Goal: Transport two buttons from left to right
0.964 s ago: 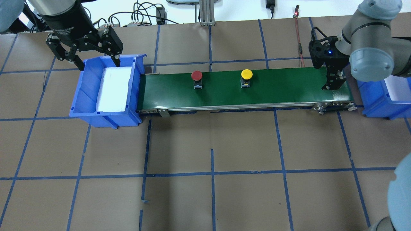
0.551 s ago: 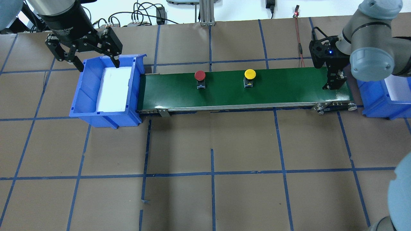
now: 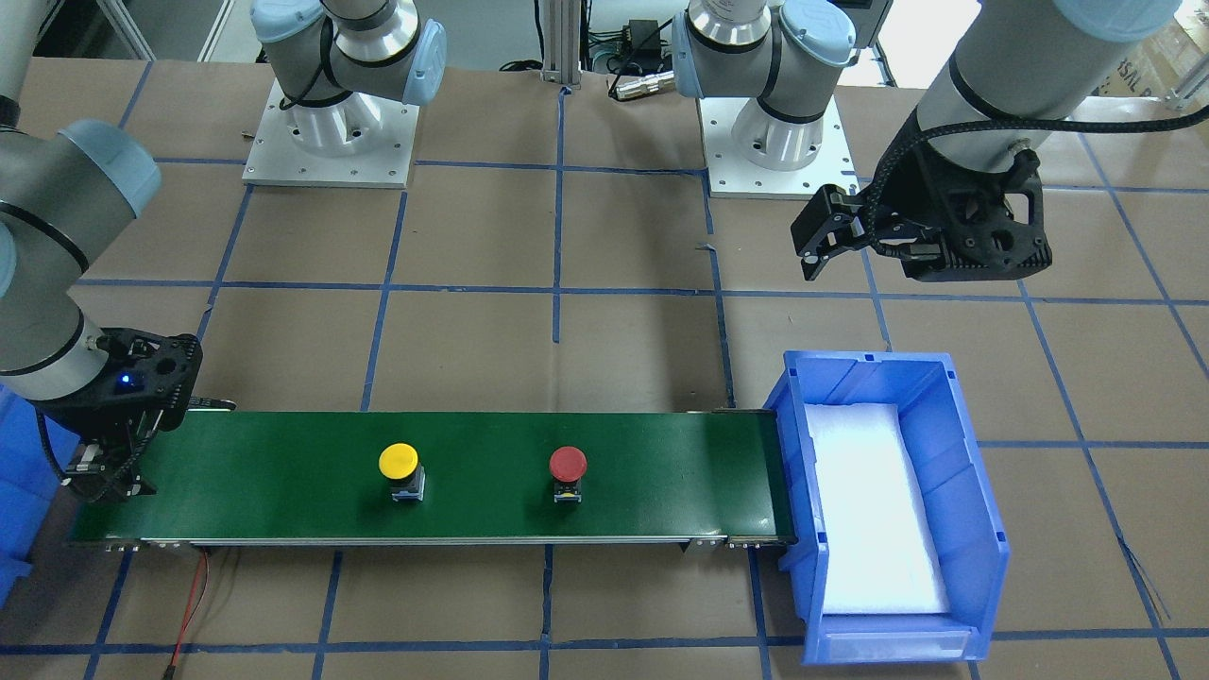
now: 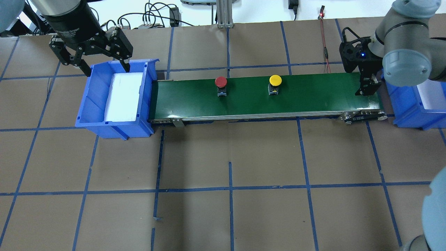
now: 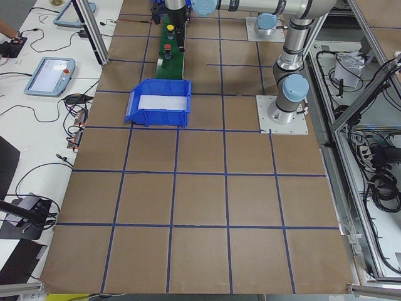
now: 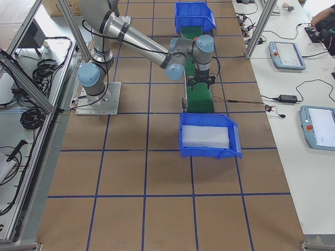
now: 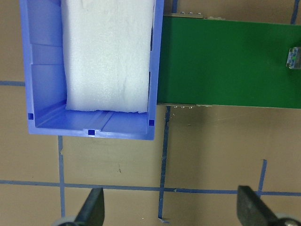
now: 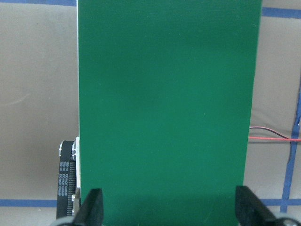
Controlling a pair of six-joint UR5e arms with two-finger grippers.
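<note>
The red button [image 4: 221,82] and the yellow button [image 4: 275,80] stand upright on the green conveyor belt [image 4: 313,96], red left of yellow. They also show in the front view, red [image 3: 568,463] and yellow [image 3: 399,461]. My left gripper [image 4: 107,69] is open and empty, hovering over the far rim of the left blue bin [image 4: 92,104]; its wrist view [image 7: 171,209] looks down on that bin [image 7: 42,70]. My right gripper [image 4: 366,89] is open and empty just above the belt's right end [image 8: 169,94], well right of the yellow button.
The left bin holds a white foam pad [image 4: 123,96]. A second blue bin [image 4: 404,111] stands past the belt's right end. A red wire [image 4: 325,52] lies behind the belt. Brown table with blue tape lines lies in front.
Both buttons have travelled to the right along the belt. My right gripper has shifted slightly right and back. My left gripper has stayed over the bin.
</note>
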